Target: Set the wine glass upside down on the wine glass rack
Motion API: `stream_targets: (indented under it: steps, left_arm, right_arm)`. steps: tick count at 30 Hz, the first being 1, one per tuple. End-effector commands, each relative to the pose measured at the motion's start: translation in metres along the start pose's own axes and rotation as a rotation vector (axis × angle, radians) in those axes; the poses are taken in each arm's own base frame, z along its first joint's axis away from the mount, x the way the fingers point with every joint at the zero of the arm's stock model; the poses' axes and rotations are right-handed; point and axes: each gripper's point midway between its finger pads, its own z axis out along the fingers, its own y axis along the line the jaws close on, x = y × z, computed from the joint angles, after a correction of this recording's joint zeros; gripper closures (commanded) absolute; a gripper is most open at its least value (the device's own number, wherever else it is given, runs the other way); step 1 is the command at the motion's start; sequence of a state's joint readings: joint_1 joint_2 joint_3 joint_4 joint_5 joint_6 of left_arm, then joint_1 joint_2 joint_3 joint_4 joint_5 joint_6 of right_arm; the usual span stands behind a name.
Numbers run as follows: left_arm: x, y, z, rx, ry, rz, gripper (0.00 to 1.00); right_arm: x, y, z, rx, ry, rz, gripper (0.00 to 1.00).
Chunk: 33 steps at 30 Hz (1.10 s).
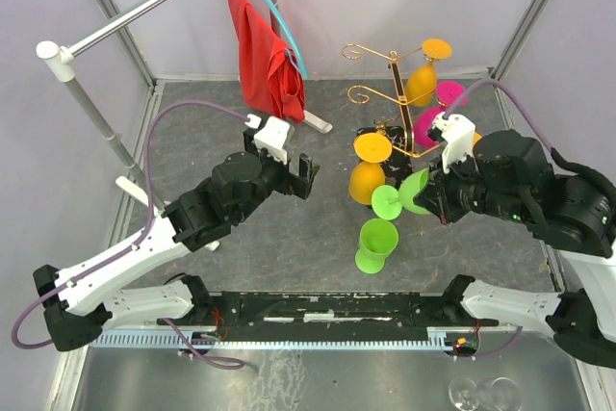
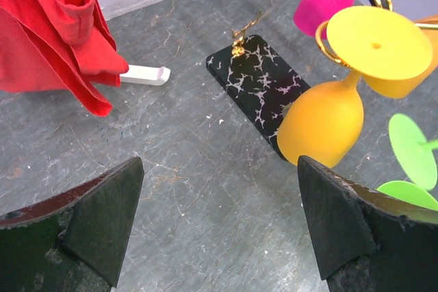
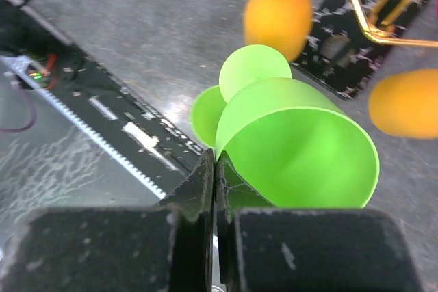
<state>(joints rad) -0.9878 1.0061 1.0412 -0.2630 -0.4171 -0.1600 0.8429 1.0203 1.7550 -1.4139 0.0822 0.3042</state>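
Right wrist: right gripper [image 3: 215,169] clenched on green wine glass [image 3: 294,148] rim. Left gripper [image 2: 219,189] spread, empty; wine glass rack [image 2: 263,90] ahead of fingers.

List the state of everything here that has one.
left gripper, open, empty
right gripper, shut on green wine glass rim
green wine glass, held, tipped sideways, not racked
near orange wine glass, hanging upside down on wine glass rack
red cloth, hanging on blue hanger
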Motion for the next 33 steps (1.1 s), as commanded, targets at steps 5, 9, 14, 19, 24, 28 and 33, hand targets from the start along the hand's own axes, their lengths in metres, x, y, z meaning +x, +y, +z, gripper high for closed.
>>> stream_targets:
  steps: [5, 9, 14, 19, 24, 28, 33]
  left_arm:
    - [-0.035, 0.012, -0.010, -0.073, -0.084, -0.106, 0.01]
    - [-0.039, 0.020, -0.014, -0.110, -0.104, -0.122, 0.01]
    - [-0.041, 0.033, -0.022, -0.168, -0.120, -0.134, 0.01]
    - [-0.045, 0.032, -0.028, -0.149, -0.128, -0.143, 0.01]
    - [-0.070, 0.012, -0.027, -0.066, -0.176, -0.283, 0.01]
    - [-0.100, 0.023, -0.033, -0.121, -0.318, -0.597, 0.01]
    - [-0.127, 0.040, -0.053, -0.118, -0.499, -0.966, 0.01]
  right_arm:
    - [-0.038, 0.067, -0.044, -0.404, -0.217, -0.031, 0.99]
    - [-0.069, 0.067, -0.066, -0.410, -0.389, -0.075, 0.99]
    - [-0.118, 0.048, -0.096, -0.287, -0.640, -0.147, 0.99]
    - [-0.145, 0.031, -0.095, -0.166, -0.790, -0.192, 0.99]
    - [-0.166, 0.026, -0.073, -0.096, -0.909, -0.245, 0.99]
    - [-0.178, 0.037, -0.045, -0.116, -0.944, -0.294, 0.99]
    - [-0.189, 0.048, -0.017, -0.141, -0.966, -0.335, 0.99]
